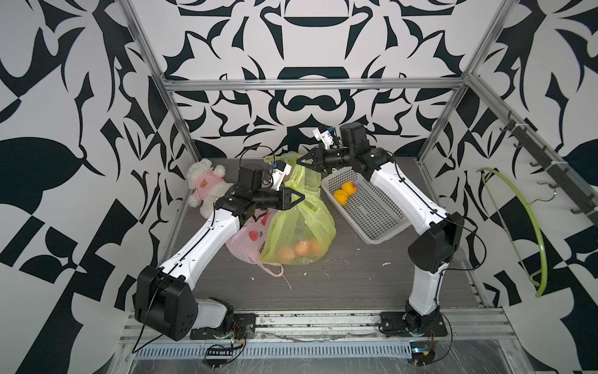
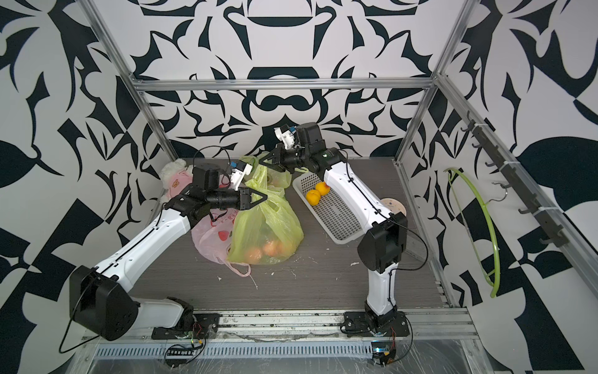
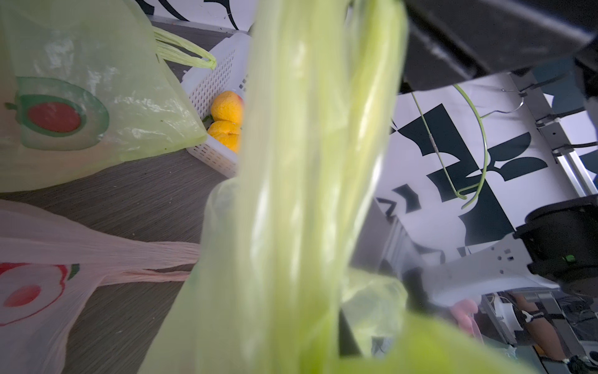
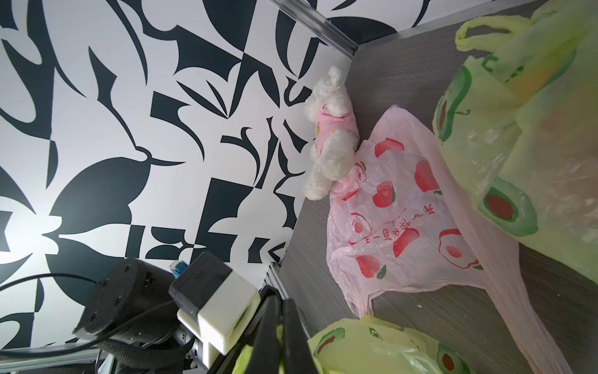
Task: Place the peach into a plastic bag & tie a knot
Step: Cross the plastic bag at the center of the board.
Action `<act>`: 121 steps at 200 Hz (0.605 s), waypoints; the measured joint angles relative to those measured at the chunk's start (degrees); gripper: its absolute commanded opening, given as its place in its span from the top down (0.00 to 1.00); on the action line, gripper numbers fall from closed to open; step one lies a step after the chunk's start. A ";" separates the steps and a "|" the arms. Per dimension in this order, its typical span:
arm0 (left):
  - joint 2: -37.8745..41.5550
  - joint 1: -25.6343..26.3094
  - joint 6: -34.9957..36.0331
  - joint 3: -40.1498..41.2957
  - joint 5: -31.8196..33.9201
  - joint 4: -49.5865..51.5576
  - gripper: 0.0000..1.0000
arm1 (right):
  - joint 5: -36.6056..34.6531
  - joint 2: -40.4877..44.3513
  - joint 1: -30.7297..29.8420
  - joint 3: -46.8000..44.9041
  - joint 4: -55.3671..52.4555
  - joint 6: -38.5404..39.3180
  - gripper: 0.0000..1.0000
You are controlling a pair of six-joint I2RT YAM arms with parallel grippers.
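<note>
Top views: beside the basket (image 1: 378, 241), green bag (image 1: 297, 233) is being pinched by left gripper (image 1: 302, 196); right gripper (image 1: 298, 162) is being held closed, catch unclear.

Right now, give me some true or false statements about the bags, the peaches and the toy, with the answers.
Two peaches lie in the white basket. True.
The green bag is empty. False: round orange fruit shows through its bottom.
The pink bag lies on the table beside the green bag. True.
The plush toy sits in the basket. False: it lies at the table's far corner, against the wall.
The right hand is shut on the green bag's top. True.
</note>
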State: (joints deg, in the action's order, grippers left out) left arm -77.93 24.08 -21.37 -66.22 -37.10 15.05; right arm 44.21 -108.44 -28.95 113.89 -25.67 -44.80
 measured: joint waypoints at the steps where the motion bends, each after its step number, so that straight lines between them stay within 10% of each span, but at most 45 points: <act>1: 0.00 0.00 0.02 0.00 0.11 0.02 0.85 | -0.04 0.13 -0.02 -0.11 -0.02 0.02 1.00; 121: -0.70 -1.79 -4.87 1.60 1.90 -2.56 1.00 | -18.60 21.44 -16.33 -37.40 14.62 7.23 1.00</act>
State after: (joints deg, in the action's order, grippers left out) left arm -78.63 22.28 -26.24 -64.62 -35.20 12.49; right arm 25.61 -87.00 -45.28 76.49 -11.05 -37.56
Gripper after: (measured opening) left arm 0.045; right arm 0.047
